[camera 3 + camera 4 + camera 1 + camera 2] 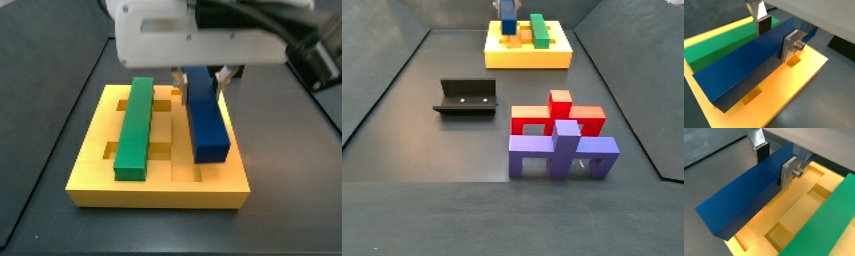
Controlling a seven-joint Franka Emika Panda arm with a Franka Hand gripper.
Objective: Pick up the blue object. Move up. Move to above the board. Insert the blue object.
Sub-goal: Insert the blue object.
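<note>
The blue object [206, 125], a long dark blue bar, is held up over the yellow board [160, 190], higher than the green bar [135, 125] lying beside it. My gripper [202, 78] straddles the bar's far end. In both wrist views the silver fingers sit on either side of the blue object [737, 72] [741, 198], one plate flat against its side face. The gripper [776, 39] [776, 165] looks shut on it. The board [529, 58] lies at the far end of the floor, with the gripper [506, 12] above it.
The dark fixture [466, 97] stands on the floor left of centre. A red stand [560, 110] and a purple block structure [563, 150] stand nearer. The board has open cutouts [784, 220] beside the bar.
</note>
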